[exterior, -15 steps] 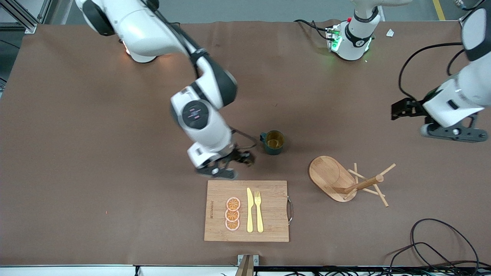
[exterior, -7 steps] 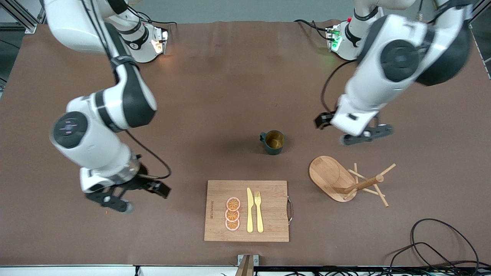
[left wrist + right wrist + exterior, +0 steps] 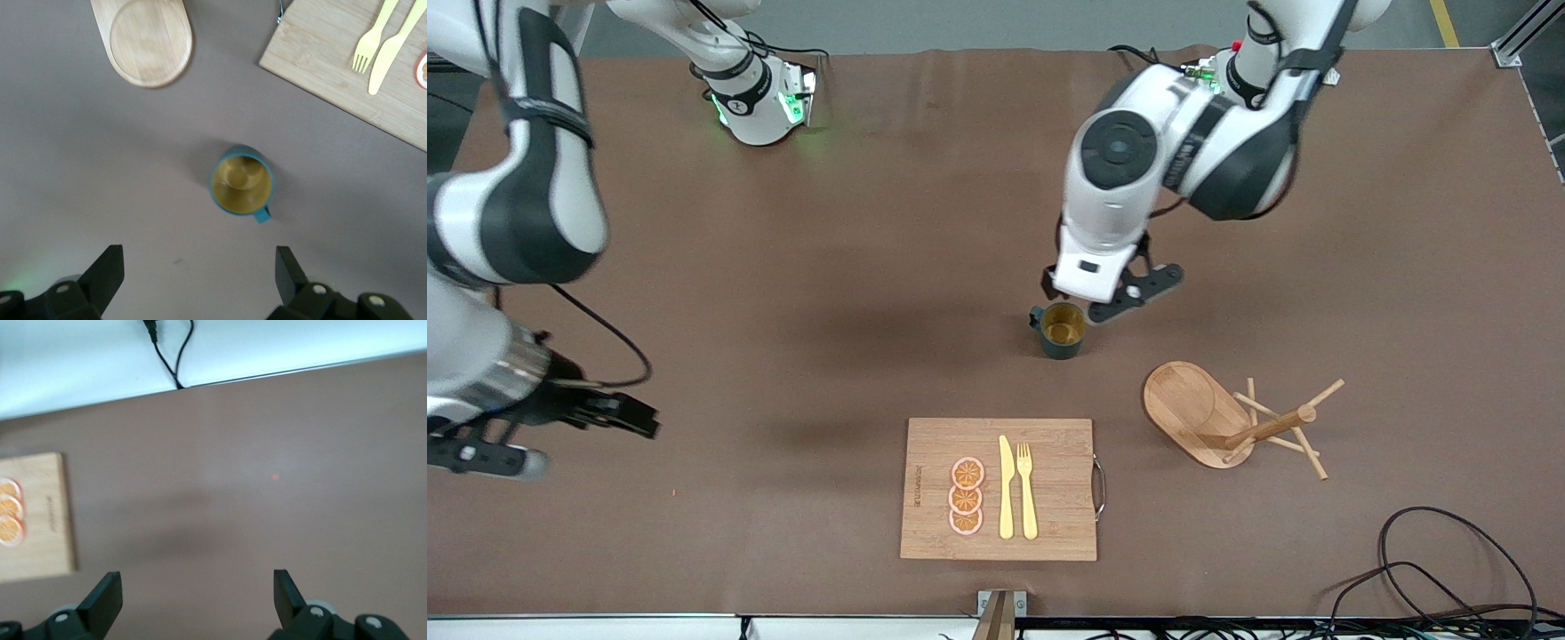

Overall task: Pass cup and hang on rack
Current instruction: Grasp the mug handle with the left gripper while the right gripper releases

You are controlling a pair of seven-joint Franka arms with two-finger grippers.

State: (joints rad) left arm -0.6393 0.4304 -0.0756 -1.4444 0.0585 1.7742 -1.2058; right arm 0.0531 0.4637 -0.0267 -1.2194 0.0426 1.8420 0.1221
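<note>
The dark teal cup (image 3: 1059,329) stands upright on the brown table, yellowish-brown inside, with its handle toward the right arm's end. The left wrist view shows it (image 3: 242,183) just ahead of the open fingers. My left gripper (image 3: 1116,300) is open and empty, high above the table beside the cup. The wooden rack (image 3: 1199,407) sits nearer the front camera than the cup, toward the left arm's end, with its post and pegs (image 3: 1276,424) showing. Its oval base also shows in the left wrist view (image 3: 143,43). My right gripper (image 3: 489,455) is open and empty over bare table at the right arm's end.
A bamboo cutting board (image 3: 1049,480) with orange slices (image 3: 966,496), a yellow knife and a fork lies near the front edge. Its corner shows in the right wrist view (image 3: 37,520). Black cables (image 3: 1440,569) lie at the front corner at the left arm's end.
My right arm has swung away from the cup to its own end of the table. My left arm has come in from its end to high above the table beside the cup.
</note>
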